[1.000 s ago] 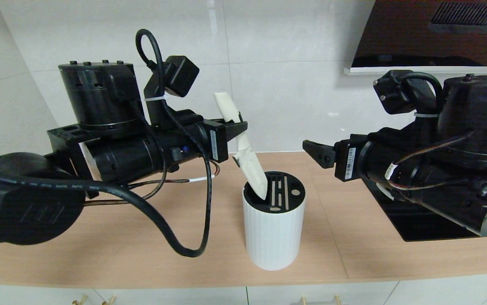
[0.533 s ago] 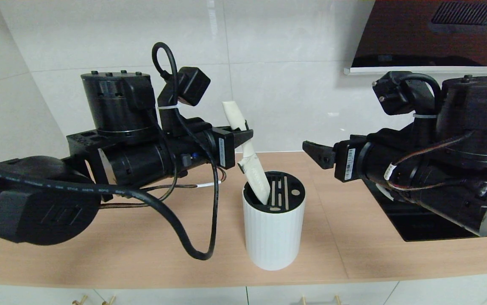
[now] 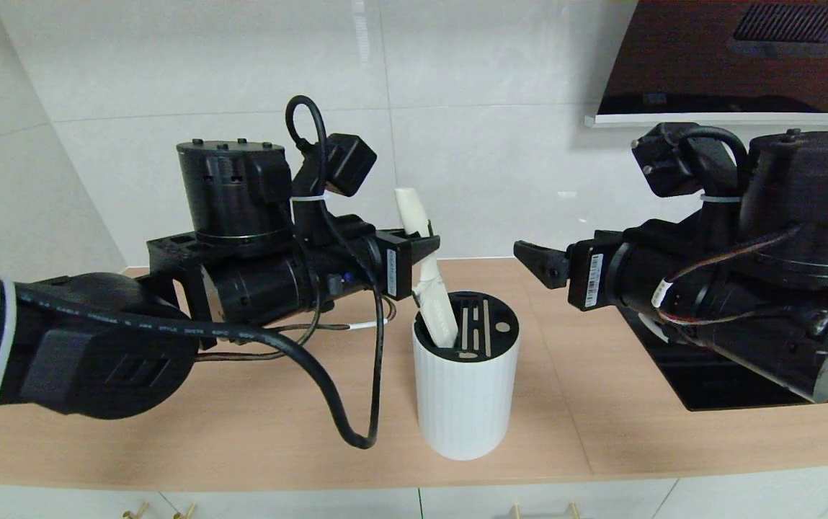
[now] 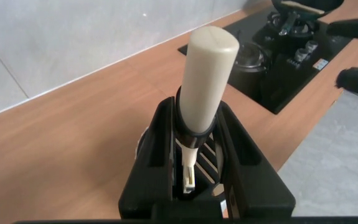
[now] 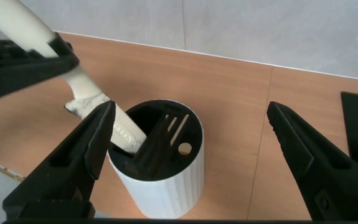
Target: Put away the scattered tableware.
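In the head view the left gripper is clamped on the pale handle of a white knife, and the knife is tilted, its blade tip down inside the wide opening on the robot's-left side of a white ribbed holder. The holder stands upright on the wooden counter and its black top also has narrow slots. The right gripper hangs on the other side of the holder at about the same height as the left one, apart from it, above the counter beside a black cooktop. In the left wrist view the two fingers press the knife handle from both sides, with the rounded handle end sticking out past them, and the holder's slotted top lies just below. In the right wrist view the right gripper has its fingers spread wide and grips nothing — the holder shows between them farther off, with the knife leaning out of it toward the left gripper.
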Tool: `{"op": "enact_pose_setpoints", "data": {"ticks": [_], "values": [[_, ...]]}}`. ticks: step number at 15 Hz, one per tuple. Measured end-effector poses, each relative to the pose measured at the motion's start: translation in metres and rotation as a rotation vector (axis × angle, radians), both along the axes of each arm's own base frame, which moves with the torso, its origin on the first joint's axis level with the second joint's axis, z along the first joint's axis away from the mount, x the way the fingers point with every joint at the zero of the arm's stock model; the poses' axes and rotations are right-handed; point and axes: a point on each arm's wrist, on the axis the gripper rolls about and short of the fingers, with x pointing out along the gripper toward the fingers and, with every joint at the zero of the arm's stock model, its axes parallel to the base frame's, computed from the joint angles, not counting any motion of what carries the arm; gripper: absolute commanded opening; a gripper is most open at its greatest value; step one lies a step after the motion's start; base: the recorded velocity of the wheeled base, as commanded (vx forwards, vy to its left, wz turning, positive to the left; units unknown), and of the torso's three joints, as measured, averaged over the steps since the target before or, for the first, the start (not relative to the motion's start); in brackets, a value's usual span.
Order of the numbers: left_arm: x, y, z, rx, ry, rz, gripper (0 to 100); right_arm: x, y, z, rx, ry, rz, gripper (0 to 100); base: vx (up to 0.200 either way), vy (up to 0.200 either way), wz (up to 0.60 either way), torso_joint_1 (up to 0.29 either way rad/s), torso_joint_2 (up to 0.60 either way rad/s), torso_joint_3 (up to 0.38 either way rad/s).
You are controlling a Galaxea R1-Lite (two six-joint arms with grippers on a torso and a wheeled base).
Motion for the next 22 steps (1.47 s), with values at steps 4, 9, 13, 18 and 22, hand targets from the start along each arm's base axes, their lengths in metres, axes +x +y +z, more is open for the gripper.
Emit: {"op": "enact_pose_setpoints", "data": {"ticks": [4, 9, 13, 18, 22], "values": [[0.003, -0.009, -0.012, 0.020, 0.027, -0.008, 0, 0.000, 0.000, -0.001, -0.001, 0.001, 0.000, 100, 0.000, 0.000, 0.00, 0.000, 0.00, 0.000], [0.013, -0.021, -0.026, 0.017, 0.017, 0.006, 0, 0.000, 0.000, -0.002, -0.004, 0.005, 0.000, 100, 0.000, 0.000, 0.00, 0.000, 0.00, 0.000], [0.020, -0.026, -0.037, 0.032, 0.034, 0.017, 0, 0.000, 0.000, -0.002, -0.005, 0.005, 0.000, 100, 0.000, 0.000, 0.00, 0.000, 0.00, 0.000], [0.023, -0.032, -0.046, 0.043, 0.050, 0.012, 0, 0.000, 0.000, -0.003, -0.006, 0.006, 0.000, 100, 0.000, 0.000, 0.00, 0.000, 0.00, 0.000], [0.026, -0.037, -0.055, 0.056, 0.066, 0.006, 0, 0.000, 0.000, -0.003, -0.006, 0.007, 0.000, 100, 0.000, 0.000, 0.00, 0.000, 0.00, 0.000]]}}
